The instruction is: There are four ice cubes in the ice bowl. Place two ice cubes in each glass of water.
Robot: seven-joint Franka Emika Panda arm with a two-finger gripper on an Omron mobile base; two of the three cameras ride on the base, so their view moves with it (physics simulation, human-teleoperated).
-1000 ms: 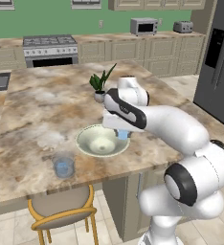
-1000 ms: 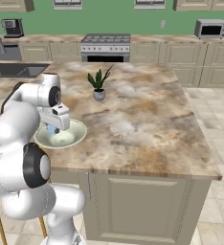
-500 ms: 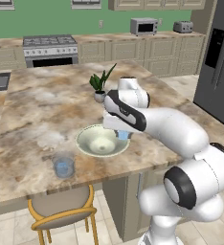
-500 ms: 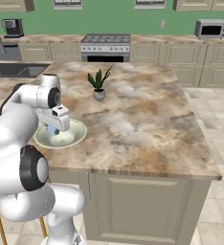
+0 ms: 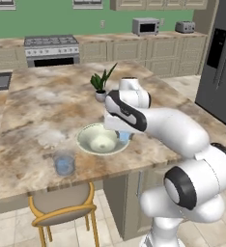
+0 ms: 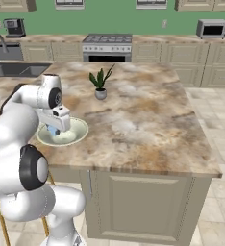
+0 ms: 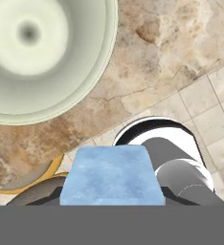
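Note:
A light-blue ice cube sits between my fingers, and my gripper is shut on it. The same ice cube hangs just off the right rim of the ice bowl, a little above the counter. In the hand view the ice bowl lies at the upper left and its pale green inside looks bare. A glass of water stands on the counter near the front edge, left of the bowl. From the right base view the gripper hovers over the near-left part of the ice bowl.
A small potted plant stands behind the bowl, mid-counter. The counter's front edge runs close below the gripper, with a yellow-framed chair under it. A sink lies at the far left; the marble top stretches wide to the right.

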